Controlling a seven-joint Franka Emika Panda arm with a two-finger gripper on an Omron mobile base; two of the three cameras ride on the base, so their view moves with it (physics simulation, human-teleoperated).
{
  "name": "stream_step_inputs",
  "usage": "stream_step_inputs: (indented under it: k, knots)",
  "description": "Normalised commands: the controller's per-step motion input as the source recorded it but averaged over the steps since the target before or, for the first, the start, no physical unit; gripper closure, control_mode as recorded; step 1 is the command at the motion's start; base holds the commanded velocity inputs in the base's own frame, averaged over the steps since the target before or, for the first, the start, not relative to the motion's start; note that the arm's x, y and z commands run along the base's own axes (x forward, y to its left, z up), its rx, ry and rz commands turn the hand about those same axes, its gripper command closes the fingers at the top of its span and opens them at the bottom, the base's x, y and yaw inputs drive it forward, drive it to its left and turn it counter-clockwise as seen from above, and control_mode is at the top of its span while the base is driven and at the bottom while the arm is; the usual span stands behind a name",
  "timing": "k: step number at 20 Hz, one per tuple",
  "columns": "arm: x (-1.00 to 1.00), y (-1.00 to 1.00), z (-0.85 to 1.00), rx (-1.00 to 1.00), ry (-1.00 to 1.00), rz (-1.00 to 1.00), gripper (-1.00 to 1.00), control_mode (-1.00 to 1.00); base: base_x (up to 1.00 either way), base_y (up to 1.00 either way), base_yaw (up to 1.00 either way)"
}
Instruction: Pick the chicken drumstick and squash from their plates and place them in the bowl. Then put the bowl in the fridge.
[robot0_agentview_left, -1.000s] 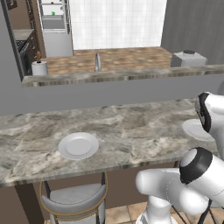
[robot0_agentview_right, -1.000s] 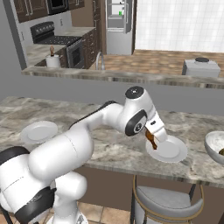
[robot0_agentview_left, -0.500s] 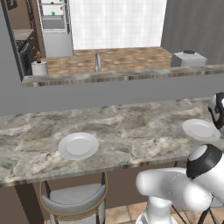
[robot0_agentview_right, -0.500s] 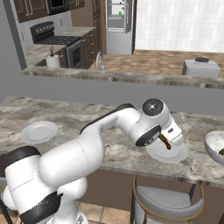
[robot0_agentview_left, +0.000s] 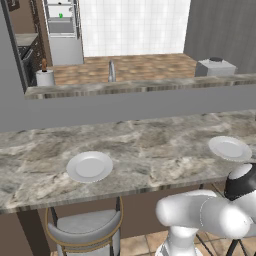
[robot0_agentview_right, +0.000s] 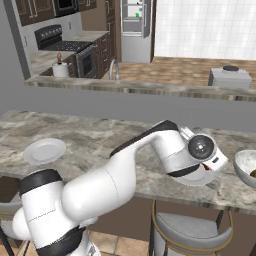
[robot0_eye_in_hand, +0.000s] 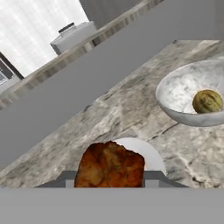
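My gripper (robot0_eye_in_hand: 109, 179) is shut on the chicken drumstick (robot0_eye_in_hand: 110, 165), a reddish-brown chunk held just above the right plate (robot0_eye_in_hand: 151, 154). In the right base view the gripper (robot0_agentview_right: 208, 167) hangs over that plate (robot0_agentview_right: 191, 179), just left of the bowl (robot0_agentview_right: 246, 169). The off-white bowl (robot0_eye_in_hand: 188, 94) stands a short way ahead of the hand, and the round yellow-brown squash (robot0_eye_in_hand: 207, 101) lies inside it. A second plate (robot0_agentview_left: 90, 166) lies bare at the left of the counter. The fridge (robot0_agentview_right: 135, 22) stands far back across the kitchen.
A raised grey ledge (robot0_agentview_right: 140, 87) runs behind the marble counter (robot0_agentview_left: 150, 145). Bar stools (robot0_agentview_left: 82, 232) stand under the counter's near edge. A toaster-like appliance (robot0_agentview_right: 228, 76) and a paper roll (robot0_agentview_left: 44, 77) sit on the far worktop.
The arm has swung to the right with the drumstick, from over the left edge of the right plate toward the bowl. Its hand has left the left base view.
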Motion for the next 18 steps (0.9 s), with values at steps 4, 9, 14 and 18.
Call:
stream_step_inputs:
  k: [4,9,14,18]
  knots:
    - [0.0,-0.36,0.17,-0.01,-0.03,0.07,1.0,-1.0,0.0,0.0,0.0]
    - [0.02,-0.35,0.26,-0.1,0.1,0.0,1.0,-1.0,0.0,0.0,0.0]
    - [0.01,-0.37,0.25,-0.09,0.26,0.0,1.0,-1.0,0.0,0.0,0.0]
    - [0.0,-0.25,-0.01,-0.03,0.07,0.02,1.0,-1.0,0.0,0.0,0.0]
